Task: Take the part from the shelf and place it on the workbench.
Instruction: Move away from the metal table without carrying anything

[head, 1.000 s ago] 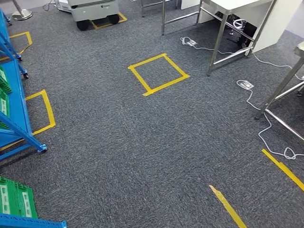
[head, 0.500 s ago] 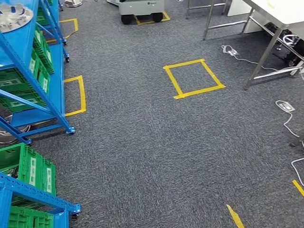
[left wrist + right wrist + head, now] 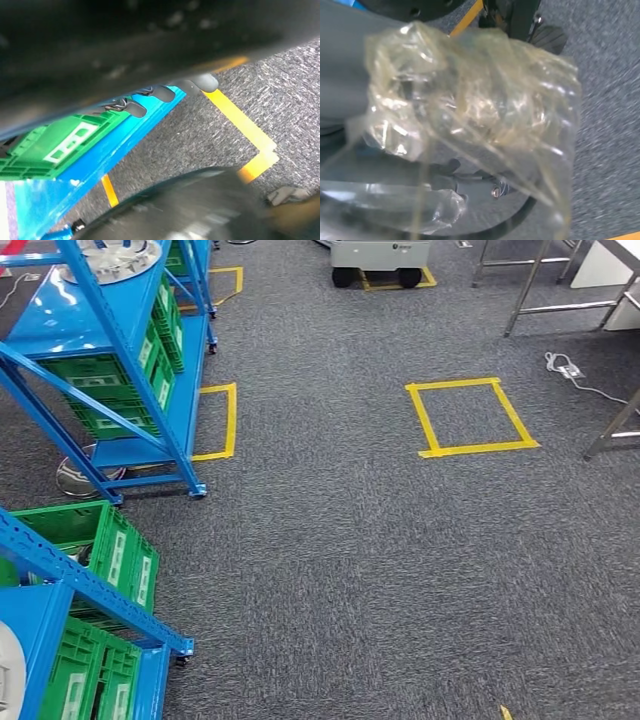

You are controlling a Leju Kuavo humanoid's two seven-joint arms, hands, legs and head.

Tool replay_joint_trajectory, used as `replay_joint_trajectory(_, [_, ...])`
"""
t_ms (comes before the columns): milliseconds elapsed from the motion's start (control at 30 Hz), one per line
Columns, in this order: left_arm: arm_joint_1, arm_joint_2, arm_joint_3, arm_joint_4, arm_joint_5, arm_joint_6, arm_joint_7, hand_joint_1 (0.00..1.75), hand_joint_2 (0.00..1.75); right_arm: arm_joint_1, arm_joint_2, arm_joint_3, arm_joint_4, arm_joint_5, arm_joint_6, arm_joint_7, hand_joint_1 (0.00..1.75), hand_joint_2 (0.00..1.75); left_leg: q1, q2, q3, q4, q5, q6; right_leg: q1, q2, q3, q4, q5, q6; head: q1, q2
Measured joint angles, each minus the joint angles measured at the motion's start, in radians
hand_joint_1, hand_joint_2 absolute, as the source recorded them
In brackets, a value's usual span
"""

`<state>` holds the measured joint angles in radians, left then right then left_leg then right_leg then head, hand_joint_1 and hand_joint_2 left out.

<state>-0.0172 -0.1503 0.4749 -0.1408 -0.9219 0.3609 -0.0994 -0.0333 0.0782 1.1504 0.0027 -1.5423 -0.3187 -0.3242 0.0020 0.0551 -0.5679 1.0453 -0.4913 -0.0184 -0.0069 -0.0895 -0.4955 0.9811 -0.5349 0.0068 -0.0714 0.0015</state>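
Blue shelves (image 3: 121, 360) stand at the left in the head view, with green crates (image 3: 113, 395) on their levels. A silver round part (image 3: 113, 255) lies on the top of the far shelf, a post's round metal base sits on the floor by it, and another part (image 3: 7, 680) shows on the near shelf. Steel workbench legs (image 3: 528, 285) stand at the far right. In the left wrist view my left hand (image 3: 166, 92) shows dark fingertips beside a green crate (image 3: 56, 145). Crumpled clear plastic film (image 3: 471, 100) covers my right hand (image 3: 471, 175), hiding its fingers.
Grey carpet carries a yellow tape square (image 3: 472, 415) mid-floor and a tape outline (image 3: 223, 420) beside the shelf. A grey wheeled cart (image 3: 377, 260) stands at the back. A white cable with a power strip (image 3: 566, 370) lies near the workbench legs.
The camera has turned left: the whole scene has slid to the right, the blue shelves have come further into view and the workbench has moved toward the right edge.
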Motion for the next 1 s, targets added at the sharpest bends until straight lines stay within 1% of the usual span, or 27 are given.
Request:
replay_joint_trajectory(33, [-0.001, 0.000, 0.000, 0.000, 0.000, -0.002, 0.000, 0.00, 0.00, 0.000, 0.000, 0.000, 0.000, 0.000, 0.003, 0.000, 0.00, 0.00, -0.004, 0.015, 0.017, -0.034, 0.006, 0.006, 0.002, -0.010, 0.001, 0.000, -0.004, 0.005, 0.001, 0.000])
replay_joint_trajectory(67, [-0.001, 0.000, 0.000, 0.000, 0.000, -0.005, -0.001, 0.00, 0.00, -0.001, 0.000, 0.001, 0.000, 0.000, 0.006, 0.000, 0.00, 0.00, -0.008, 0.018, 0.021, -0.045, 0.003, 0.012, 0.004, -0.021, 0.004, 0.000, -0.008, 0.011, 0.002, 0.000])
replay_joint_trajectory(100, [0.001, 0.000, 0.000, 0.000, 0.000, -0.007, -0.001, 0.00, 0.00, -0.002, 0.000, 0.002, 0.000, 0.000, 0.008, 0.000, 0.00, 0.00, -0.009, 0.006, 0.019, -0.048, 0.004, 0.019, 0.004, -0.031, 0.009, -0.002, -0.010, 0.017, 0.003, 0.000])
replay_joint_trajectory(133, [0.003, 0.001, 0.000, 0.000, 0.000, -0.008, -0.001, 0.00, 0.00, -0.004, 0.000, 0.004, 0.000, 0.000, 0.010, 0.000, 0.00, 0.00, -0.008, -0.006, 0.020, -0.051, 0.005, 0.025, 0.002, -0.033, 0.014, -0.001, -0.015, 0.022, 0.003, 0.000])
replay_joint_trajectory(167, [0.004, 0.001, 0.000, 0.000, 0.001, -0.009, -0.002, 0.00, 0.00, -0.005, 0.000, 0.005, 0.000, 0.000, 0.012, -0.001, 0.00, 0.00, -0.006, -0.017, 0.022, -0.055, 0.008, 0.032, 0.000, -0.018, 0.013, 0.011, -0.027, 0.027, 0.005, 0.000])
replay_joint_trajectory(200, [0.004, 0.001, 0.000, 0.000, 0.001, -0.009, -0.002, 0.00, 0.00, -0.006, -0.001, 0.006, 0.000, 0.000, 0.013, -0.001, 0.00, 0.00, -0.004, -0.028, 0.024, -0.059, 0.011, 0.038, -0.002, 0.008, 0.001, 0.041, -0.047, 0.031, 0.008, 0.000])
replay_joint_trajectory(267, [0.001, 0.001, 0.000, 0.000, 0.001, -0.009, -0.002, 0.00, 0.00, -0.004, -0.002, 0.008, 0.000, 0.000, 0.014, -0.001, 0.00, 0.00, -0.002, -0.051, 0.025, -0.061, 0.013, 0.046, -0.004, 0.068, -0.062, 0.166, -0.108, 0.035, 0.014, 0.000])
replay_joint_trajectory(300, [0.000, 0.000, 0.000, 0.000, 0.001, -0.009, -0.002, 0.00, 0.00, -0.001, -0.002, 0.008, 0.000, 0.000, 0.014, -0.001, 0.00, 0.00, -0.002, -0.065, 0.024, -0.060, 0.013, 0.047, -0.005, 0.081, -0.101, 0.238, -0.133, 0.036, 0.015, 0.000])
replay_joint_trajectory(333, [0.000, 0.000, 0.001, 0.000, 0.001, -0.010, -0.002, 0.00, 0.00, 0.001, -0.002, 0.008, 0.000, 0.000, 0.014, -0.001, 0.00, 0.00, -0.003, -0.079, 0.025, -0.060, 0.013, 0.047, -0.005, 0.086, -0.133, 0.290, -0.143, 0.036, 0.015, 0.000])
replay_joint_trajectory(367, [0.000, 0.000, 0.001, 0.000, 0.001, -0.010, -0.002, 0.00, 0.00, 0.002, -0.002, 0.009, 0.000, 0.000, 0.014, 0.000, 0.00, 0.00, -0.003, -0.094, 0.026, -0.060, 0.012, 0.047, -0.005, 0.088, -0.148, 0.302, -0.130, 0.036, 0.015, 0.000])
replay_joint_trajectory(400, [0.000, 0.000, 0.001, 0.000, 0.001, -0.009, -0.002, 0.00, 0.00, 0.002, -0.002, 0.009, 0.000, 0.000, 0.015, 0.000, 0.00, 0.00, -0.003, -0.108, 0.028, -0.060, 0.011, 0.046, -0.005, 0.091, -0.144, 0.271, -0.096, 0.035, 0.015, 0.000])
replay_joint_trajectory(433, [0.000, 0.000, 0.001, 0.000, 0.001, -0.008, -0.002, 0.00, 0.00, 0.002, -0.003, 0.009, 0.000, 0.000, 0.015, 0.000, 0.00, 0.00, -0.003, -0.123, 0.031, -0.059, 0.010, 0.044, -0.007, 0.100, -0.121, 0.207, -0.051, 0.034, 0.015, 0.000])
replay_joint_trajectory(467, [0.000, 0.000, 0.001, 0.000, 0.001, -0.008, -0.002, 0.00, 0.00, 0.001, -0.004, 0.009, 0.000, 0.000, 0.016, 0.000, 0.00, 0.00, -0.002, -0.137, 0.033, -0.059, 0.008, 0.041, -0.009, 0.126, -0.093, 0.135, -0.014, 0.033, 0.015, 0.000])
replay_joint_trajectory(500, [-0.002, 0.000, 0.000, 0.000, 0.001, -0.008, -0.002, 0.00, 0.00, 0.001, -0.004, 0.009, 0.000, -0.001, 0.017, 0.000, 0.00, 0.00, -0.003, -0.149, 0.032, -0.056, 0.006, 0.037, -0.013, 0.155, -0.068, 0.074, 0.010, 0.031, 0.015, 0.000])
replay_joint_trajectory(533, [-0.003, 0.000, 0.000, 0.000, 0.000, -0.008, -0.002, 0.00, 0.00, 0.001, -0.004, 0.009, 0.000, -0.001, 0.018, 0.000, 0.00, 0.00, -0.002, -0.161, 0.029, -0.053, 0.005, 0.032, -0.015, 0.178, -0.051, 0.037, 0.020, 0.029, 0.015, 0.000])
replay_joint_trajectory(567, [-0.004, 0.000, 0.000, 0.000, 0.000, -0.008, -0.002, 0.00, 0.00, 0.002, -0.005, 0.009, 0.000, -0.001, 0.018, 0.000, 0.00, 0.00, -0.001, -0.173, 0.024, -0.052, 0.006, 0.025, -0.016, 0.191, -0.043, 0.024, 0.018, 0.026, 0.015, 0.000])
replay_joint_trajectory(633, [-0.003, 0.000, 0.000, 0.000, -0.002, -0.008, -0.002, 0.00, 0.00, 0.002, -0.005, 0.010, 0.000, 0.000, 0.019, 0.001, 0.00, 0.00, 0.003, -0.194, 0.017, -0.052, 0.009, 0.012, -0.015, 0.171, -0.038, 0.019, 0.020, 0.016, 0.015, 0.000])
replay_joint_trajectory(667, [-0.002, 0.000, 0.000, 0.000, -0.003, -0.008, -0.002, 0.00, 0.00, 0.001, -0.005, 0.010, 0.000, 0.000, 0.019, 0.001, 0.00, 0.00, 0.003, -0.185, 0.013, -0.045, 0.003, 0.007, -0.015, 0.158, -0.036, 0.016, 0.022, 0.009, 0.015, 0.000])
replay_joint_trajectory(700, [-0.002, 0.001, 0.000, 0.000, -0.005, -0.008, -0.002, 0.00, 0.00, 0.001, -0.005, 0.010, 0.000, 0.000, 0.019, 0.001, 0.00, 0.00, 0.002, -0.163, 0.002, -0.024, -0.012, 0.003, -0.015, 0.143, -0.033, 0.012, 0.024, 0.003, 0.012, 0.000])
replay_joint_trajectory(767, [-0.004, 0.001, 0.000, 0.000, -0.008, -0.007, -0.002, 0.00, 0.00, 0.002, -0.006, 0.012, 0.000, 0.000, 0.021, 0.001, 0.00, 0.00, 0.001, -0.101, -0.047, 0.078, -0.069, -0.003, -0.013, 0.108, -0.029, 0.008, 0.022, -0.006, 0.008, 0.000])
replay_joint_trajectory(800, [-0.005, 0.001, 0.000, 0.000, -0.010, -0.007, -0.002, 0.00, 0.00, 0.004, -0.006, 0.012, 0.000, 0.000, 0.023, 0.001, 0.00, 0.00, 0.002, -0.083, -0.079, 0.144, -0.099, -0.006, -0.011, 0.090, -0.028, 0.008, 0.019, -0.009, 0.006, 0.000])
replay_joint_trajectory(833, [-0.005, 0.001, 0.000, 0.000, -0.011, -0.006, -0.002, 0.00, 0.00, 0.005, -0.006, 0.013, 0.000, 0.000, 0.024, 0.001, 0.00, 0.00, 0.003, -0.074, -0.105, 0.196, -0.117, -0.007, -0.009, 0.073, -0.027, 0.008, 0.017, -0.010, 0.007, 0.000])
replay_joint_trajectory(867, [-0.003, 0.001, 0.000, 0.000, -0.011, -0.006, -0.002, 0.00, 0.00, 0.004, -0.006, 0.013, 0.000, 0.000, 0.024, 0.001, 0.00, 0.00, 0.003, -0.068, -0.116, 0.218, -0.116, -0.008, -0.008, 0.057, -0.025, 0.009, 0.014, -0.011, 0.006, 0.000])
replay_joint_trajectory(900, [-0.002, 0.002, 0.000, 0.000, -0.011, -0.007, -0.002, 0.00, 0.00, 0.004, -0.006, 0.014, 0.000, 0.000, 0.025, 0.001, 0.00, 0.00, 0.004, -0.064, -0.109, 0.205, -0.098, -0.007, -0.007, 0.043, -0.024, 0.009, 0.012, -0.010, 0.006, 0.000])
replay_joint_trajectory(933, [-0.001, 0.002, 0.000, 0.000, -0.012, -0.007, -0.002, 0.00, 0.00, 0.002, -0.006, 0.014, 0.000, 0.000, 0.026, 0.001, 0.00, 0.00, 0.003, -0.055, -0.083, 0.157, -0.066, -0.005, -0.007, 0.030, -0.020, 0.009, 0.010, -0.009, 0.006, 0.000])
replay_joint_trajectory(967, [-0.001, 0.003, 0.000, 0.000, -0.012, -0.008, -0.002, 0.00, 0.00, 0.001, -0.006, 0.014, 0.000, 0.000, 0.028, 0.001, 0.00, 0.00, 0.002, -0.034, -0.048, 0.090, -0.032, -0.001, -0.006, 0.019, -0.016, 0.009, 0.007, -0.007, 0.006, 0.000])
replay_joint_trajectory(1000, [-0.001, 0.003, 0.000, 0.000, -0.012, -0.008, -0.002, 0.00, 0.00, 0.000, -0.006, 0.015, 0.000, 0.000, 0.029, 0.001, 0.00, 0.00, -0.003, -0.009, -0.015, 0.028, -0.008, 0.003, -0.003, 0.008, -0.013, 0.010, 0.003, -0.004, 0.006, 0.000])
